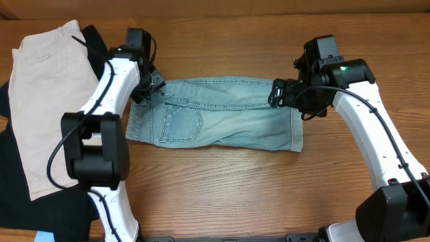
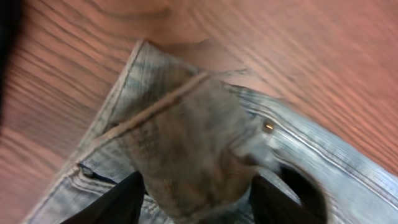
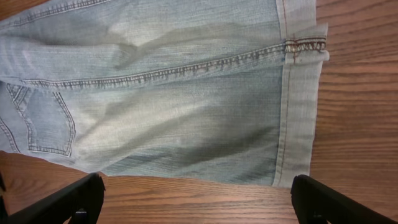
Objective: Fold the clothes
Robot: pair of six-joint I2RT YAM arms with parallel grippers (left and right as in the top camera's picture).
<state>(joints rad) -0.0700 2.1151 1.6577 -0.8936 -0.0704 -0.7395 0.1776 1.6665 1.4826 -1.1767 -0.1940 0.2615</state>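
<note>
Wooden table [image 1: 222,181], denim shorts [image 1: 222,114] flat, left fingers [image 2: 121,199] closing on waistband [image 2: 186,143], right fingers [image 3: 68,202] spread wide, off the cloth.

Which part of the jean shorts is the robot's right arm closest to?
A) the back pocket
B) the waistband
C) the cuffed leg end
C: seen from overhead, the right fingers are at the cuff end of the shorts, and the right wrist camera looks down on that cuff. The pocket and waistband lie at the far end, by the left arm.
</note>
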